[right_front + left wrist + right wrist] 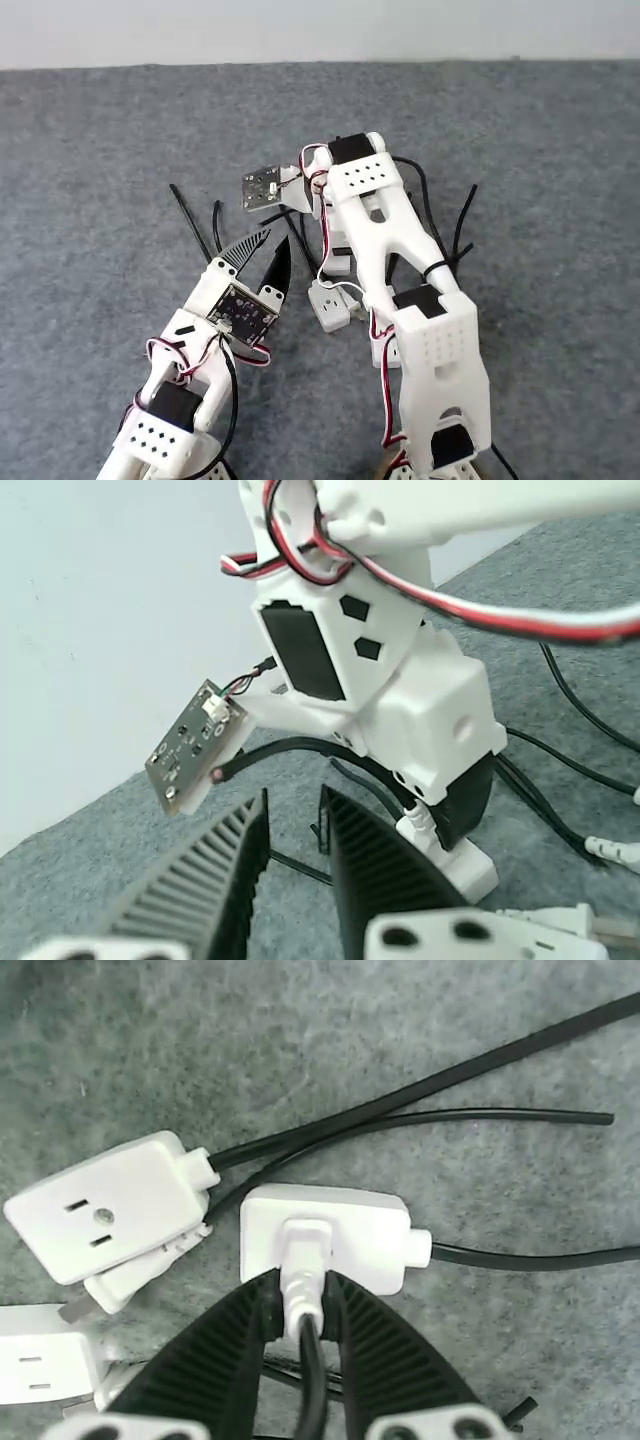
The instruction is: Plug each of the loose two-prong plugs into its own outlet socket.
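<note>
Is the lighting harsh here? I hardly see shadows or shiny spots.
High view: soft, even light, only faint shadow on the grey mat under the arms. Right wrist view: the white outlet block casts a thin soft shadow, no glare. Left wrist view: the pale wall looks bright; light catches the ribs of the left gripper.

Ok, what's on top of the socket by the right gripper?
A white plug sits on the socket, pinched in the right gripper. Its prongs are covered, so seating depth can't be seen.
</note>
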`<state>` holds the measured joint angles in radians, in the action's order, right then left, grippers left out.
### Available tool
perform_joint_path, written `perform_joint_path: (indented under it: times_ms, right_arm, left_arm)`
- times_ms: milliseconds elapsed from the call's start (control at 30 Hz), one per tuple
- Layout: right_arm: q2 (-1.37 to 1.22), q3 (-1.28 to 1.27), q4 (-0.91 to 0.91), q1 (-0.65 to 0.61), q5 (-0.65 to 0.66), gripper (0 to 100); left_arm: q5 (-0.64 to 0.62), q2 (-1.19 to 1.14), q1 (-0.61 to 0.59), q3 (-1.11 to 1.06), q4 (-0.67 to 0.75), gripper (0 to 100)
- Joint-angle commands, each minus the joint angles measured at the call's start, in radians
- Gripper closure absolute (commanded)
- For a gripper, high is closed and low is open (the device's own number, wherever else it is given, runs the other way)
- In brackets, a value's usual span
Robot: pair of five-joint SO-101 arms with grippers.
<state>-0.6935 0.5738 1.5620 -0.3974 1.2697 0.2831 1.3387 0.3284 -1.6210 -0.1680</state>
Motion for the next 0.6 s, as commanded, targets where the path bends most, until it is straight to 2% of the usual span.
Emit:
perform_joint_path:
  times_ms: [0, 567]
  right_arm:
    - [-0.045, 0.017, 0.013, 0.004, 0.009, 99.0]
    - [-0.165, 0.023, -0.004, 0.012, 0.008, 99.0]
  left_arm:
    - [-0.012, -0.003, 0.0, 0.035, -0.002, 91]
    - [-0.012, -0.003, 0.0, 0.035, -0.002, 91]
